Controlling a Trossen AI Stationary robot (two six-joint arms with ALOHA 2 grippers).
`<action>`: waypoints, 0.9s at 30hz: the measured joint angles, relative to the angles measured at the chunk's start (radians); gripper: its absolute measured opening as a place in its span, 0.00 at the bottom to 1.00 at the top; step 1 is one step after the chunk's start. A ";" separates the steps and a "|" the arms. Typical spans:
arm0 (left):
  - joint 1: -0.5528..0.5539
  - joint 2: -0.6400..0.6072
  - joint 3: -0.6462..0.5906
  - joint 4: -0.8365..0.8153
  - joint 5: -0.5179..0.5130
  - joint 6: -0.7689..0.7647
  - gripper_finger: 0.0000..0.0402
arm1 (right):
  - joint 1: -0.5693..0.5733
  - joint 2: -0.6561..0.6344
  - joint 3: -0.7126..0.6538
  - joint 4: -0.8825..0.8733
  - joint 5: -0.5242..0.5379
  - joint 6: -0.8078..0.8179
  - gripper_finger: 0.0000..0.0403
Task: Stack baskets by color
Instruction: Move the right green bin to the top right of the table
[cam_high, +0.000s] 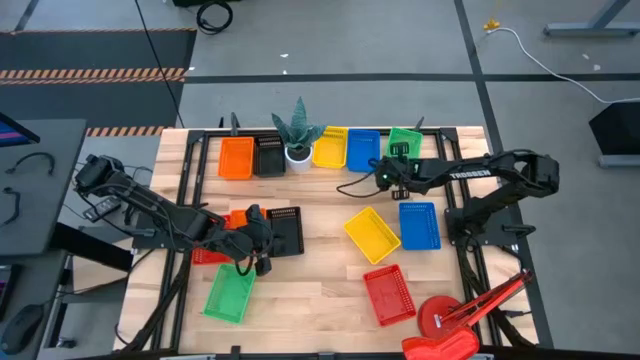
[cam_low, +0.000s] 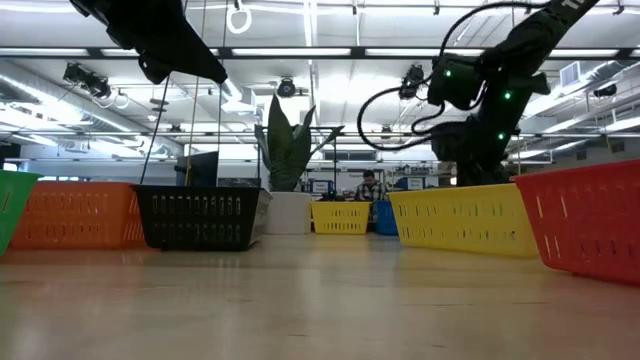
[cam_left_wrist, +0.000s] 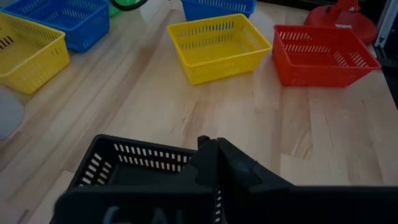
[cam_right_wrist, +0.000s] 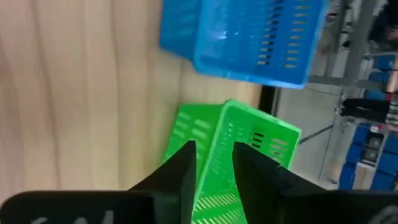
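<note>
My left gripper (cam_high: 262, 240) is shut and empty above a black basket (cam_high: 285, 232) at the table's left middle, beside a red basket (cam_high: 212, 252) half hidden under the arm. In the low view the black basket (cam_low: 200, 216) sits at table level. At the far right, my right gripper (cam_right_wrist: 214, 168) is open with its fingers still short of a green basket (cam_right_wrist: 249, 134). That green basket (cam_high: 405, 143) stands at the end of the far row, next to a blue basket (cam_high: 362, 150). My left gripper hangs clear above the black basket (cam_left_wrist: 186, 163) with nothing between its two shut fingers. It comes slanting down from the table's left side. The basket stays upright with its open side up.
The far row also holds an orange (cam_high: 236, 157), a black (cam_high: 268, 157) and a yellow basket (cam_high: 330, 147), plus a potted plant (cam_high: 298, 145). Loose baskets: yellow (cam_high: 372, 235), blue (cam_high: 419, 225), red (cam_high: 389, 294), green (cam_high: 230, 293). A red lamp (cam_high: 450, 320) stands near right.
</note>
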 joint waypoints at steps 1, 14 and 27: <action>0.000 0.000 0.000 0.000 0.000 0.000 0.04 | 0.014 -0.012 0.000 0.001 -0.004 0.024 0.29; 0.003 0.000 0.000 0.003 -0.035 0.001 0.02 | -0.130 -0.049 0.002 0.275 0.049 0.734 0.03; 0.003 0.000 0.000 0.005 -0.034 0.001 0.03 | -0.343 0.179 0.001 0.396 -0.026 0.896 0.01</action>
